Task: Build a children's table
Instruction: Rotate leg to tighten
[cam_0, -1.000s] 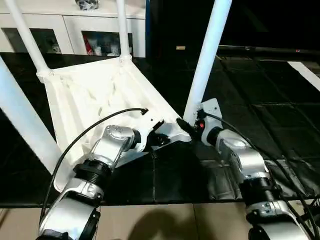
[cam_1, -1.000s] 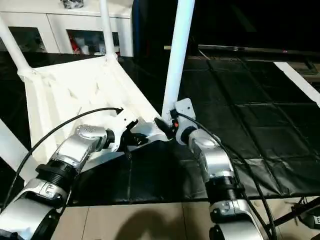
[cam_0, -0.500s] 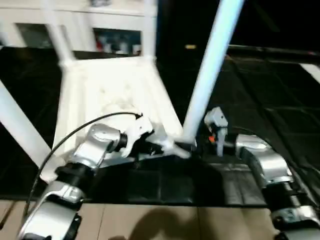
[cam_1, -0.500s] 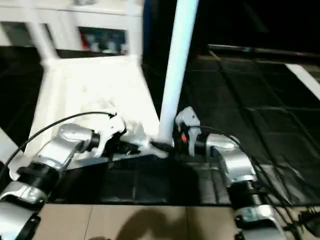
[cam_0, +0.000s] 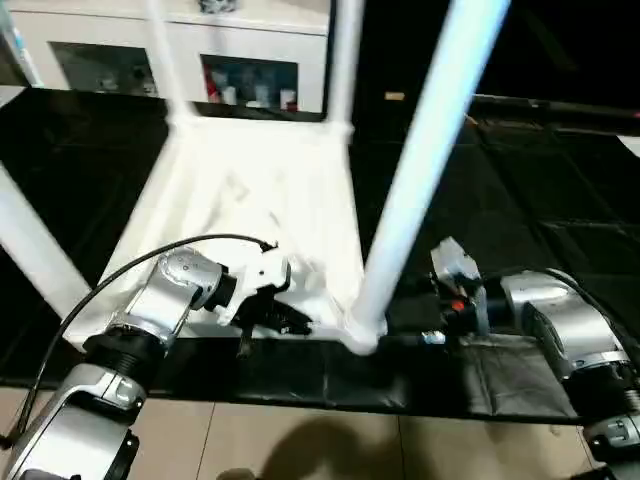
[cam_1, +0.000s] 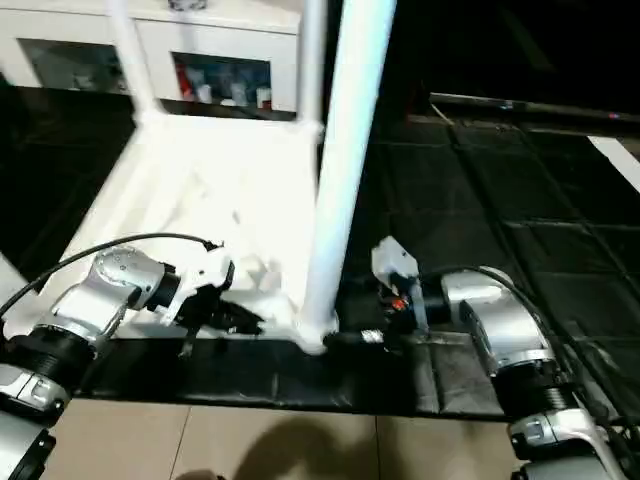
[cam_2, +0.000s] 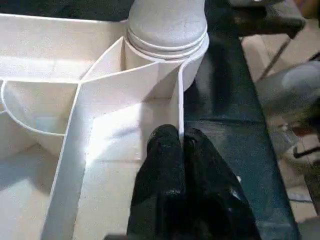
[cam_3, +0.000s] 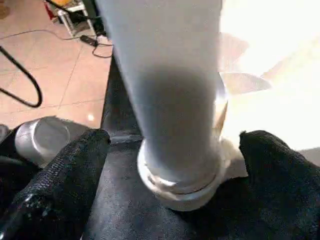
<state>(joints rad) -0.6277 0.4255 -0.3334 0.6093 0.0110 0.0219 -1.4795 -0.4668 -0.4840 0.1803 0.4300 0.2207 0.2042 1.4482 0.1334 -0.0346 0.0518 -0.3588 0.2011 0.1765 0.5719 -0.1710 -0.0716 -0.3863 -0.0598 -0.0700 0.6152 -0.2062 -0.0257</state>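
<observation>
The children's table lies upside down on the black mat, its ribbed white top (cam_0: 250, 190) facing up. Its legs stand in the corner sockets. The nearest leg (cam_0: 420, 170) rises from the front right socket (cam_0: 360, 335). My left gripper (cam_0: 285, 318) is at the top's front edge. In the left wrist view its fingers (cam_2: 165, 165) are shut on a thin upright rib (cam_2: 180, 110) beside that socket. My right gripper (cam_0: 395, 325) is open at the leg's base, one finger (cam_3: 65, 180) on each side of the leg (cam_3: 165, 90), apart from it.
A white cabinet with glass doors (cam_0: 130, 60) stands behind the table. The black mat (cam_0: 520, 220) runs to the right, and tan floor (cam_0: 300, 440) begins at its near edge. A black cable (cam_3: 25, 85) lies on the floor. Another leg (cam_0: 35, 250) slants up at the left.
My right gripper has opened wide around the base of the near leg. The left gripper keeps its hold on the rib. The table has turned, so it sits squarer in the head view.
</observation>
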